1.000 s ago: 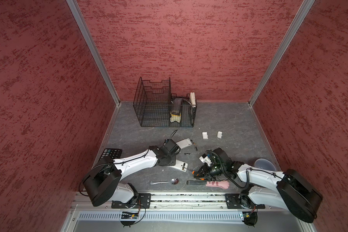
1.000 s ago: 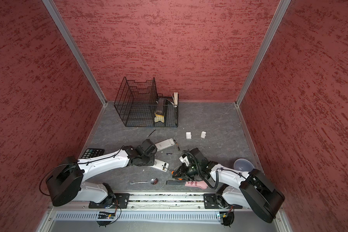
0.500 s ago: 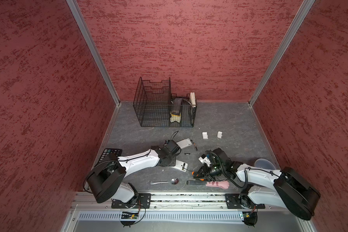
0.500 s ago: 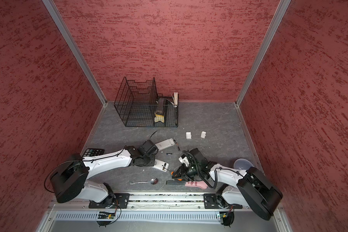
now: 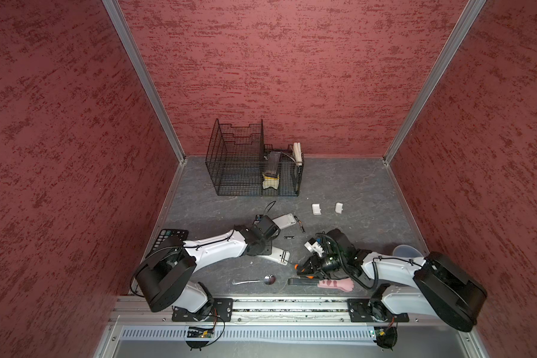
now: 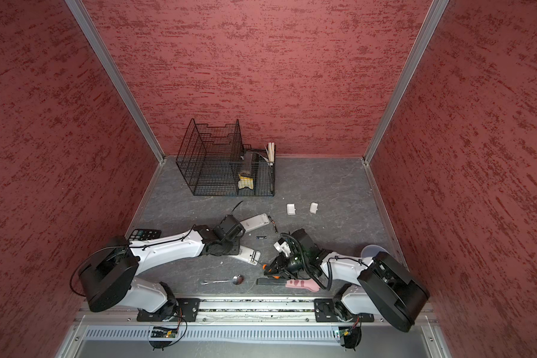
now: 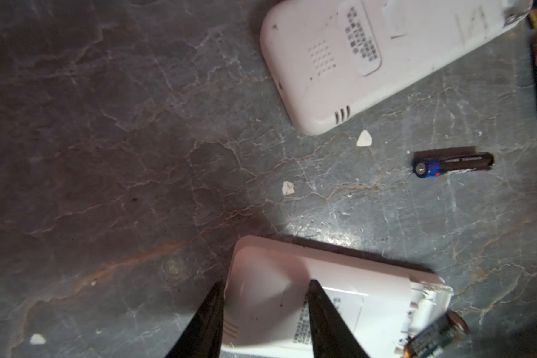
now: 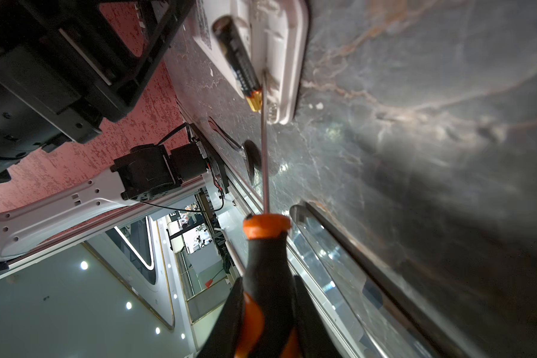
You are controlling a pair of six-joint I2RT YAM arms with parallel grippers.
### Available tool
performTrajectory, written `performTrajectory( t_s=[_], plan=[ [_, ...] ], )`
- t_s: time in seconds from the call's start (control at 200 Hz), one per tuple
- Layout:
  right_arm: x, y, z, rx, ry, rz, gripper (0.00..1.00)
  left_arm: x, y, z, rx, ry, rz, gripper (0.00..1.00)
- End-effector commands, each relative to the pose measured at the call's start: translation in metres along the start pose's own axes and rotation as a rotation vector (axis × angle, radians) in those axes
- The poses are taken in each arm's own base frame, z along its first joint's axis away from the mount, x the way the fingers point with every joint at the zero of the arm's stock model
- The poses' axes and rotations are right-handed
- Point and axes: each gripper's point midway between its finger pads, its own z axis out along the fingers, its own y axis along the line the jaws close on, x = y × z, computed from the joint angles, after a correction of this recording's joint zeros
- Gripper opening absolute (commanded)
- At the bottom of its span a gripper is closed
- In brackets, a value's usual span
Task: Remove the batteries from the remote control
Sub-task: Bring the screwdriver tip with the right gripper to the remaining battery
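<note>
Behind the right gripper, the right arm's black housing has swung a little inward, toward the left gripper, and now hides slightly more of the pale bowl beside it. The left arm's black housing has edged inward too, toward the right gripper's side. Both top views show this. At the grippers themselves, any shift is too slight to tell.
</note>
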Motion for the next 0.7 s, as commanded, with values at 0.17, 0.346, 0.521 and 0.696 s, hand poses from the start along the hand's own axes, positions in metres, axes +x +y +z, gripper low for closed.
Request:
performTrajectory(
  t_s=[0.17,0.346,0.521,0.696],
  plan=[
    [-0.003,0.009,-0.001,-0.035,-0.008,-0.043,0.0,0.023,0.01,0.013,-0.041,0.075,0.029,0.43],
    [-0.004,0.016,-0.003,-0.042,-0.015,-0.064,0.0,0.023,0.011,0.013,-0.046,0.071,0.029,0.43],
    [-0.005,0.027,-0.005,-0.062,-0.015,-0.086,0.0,0.023,0.01,0.013,-0.043,0.069,0.028,0.43],
    [-0.007,0.033,-0.005,-0.062,-0.008,-0.098,0.0,0.024,0.011,0.013,-0.044,0.067,0.025,0.43]
  ],
)
